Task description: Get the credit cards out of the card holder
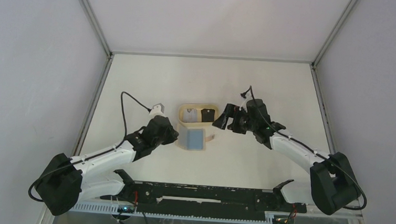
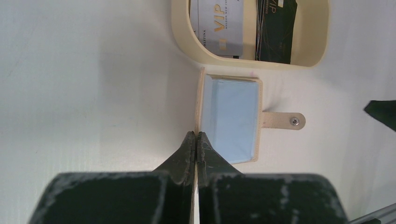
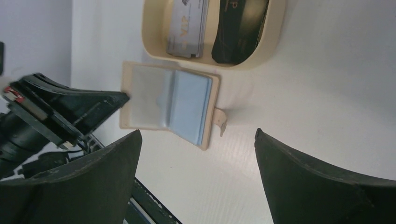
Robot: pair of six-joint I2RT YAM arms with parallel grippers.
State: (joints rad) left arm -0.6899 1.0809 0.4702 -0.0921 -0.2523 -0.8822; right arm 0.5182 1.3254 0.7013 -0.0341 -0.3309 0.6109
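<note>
The tan card holder lies open on the table, grey-blue inside up, snap tab pointing right. My left gripper is shut on its left flap, whose thin tan edge shows between the pads. The holder also shows in the right wrist view, with no card sticking out of it. A pale grey card and a black card lie in the beige tray just behind the holder. My right gripper is open and empty, above the table right of the tray.
The beige oval tray stands directly behind the holder, nearly touching it. One finger of the right gripper shows at the right edge of the left wrist view. White walls and metal rails bound the table.
</note>
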